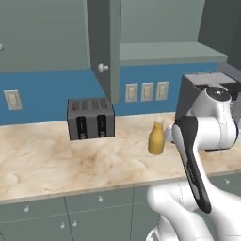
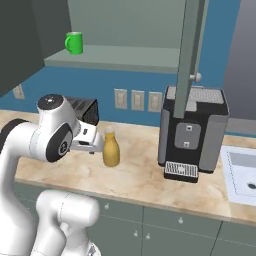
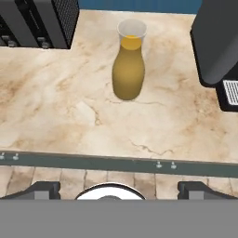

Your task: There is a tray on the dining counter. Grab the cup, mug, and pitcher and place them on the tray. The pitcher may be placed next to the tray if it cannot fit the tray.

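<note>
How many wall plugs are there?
4: three side by side on the blue wall behind the pitcher, one far left of the toaster. Others may be hidden.

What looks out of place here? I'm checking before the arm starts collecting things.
Nothing is spilled or tipped. The pitcher stands upright on the counter between the toaster and the coffee machine. One oddity: the green mug sits inside the open upper cabinet, not on the counter.

Amber pitcher; green mug; beige marbled counter.
</note>
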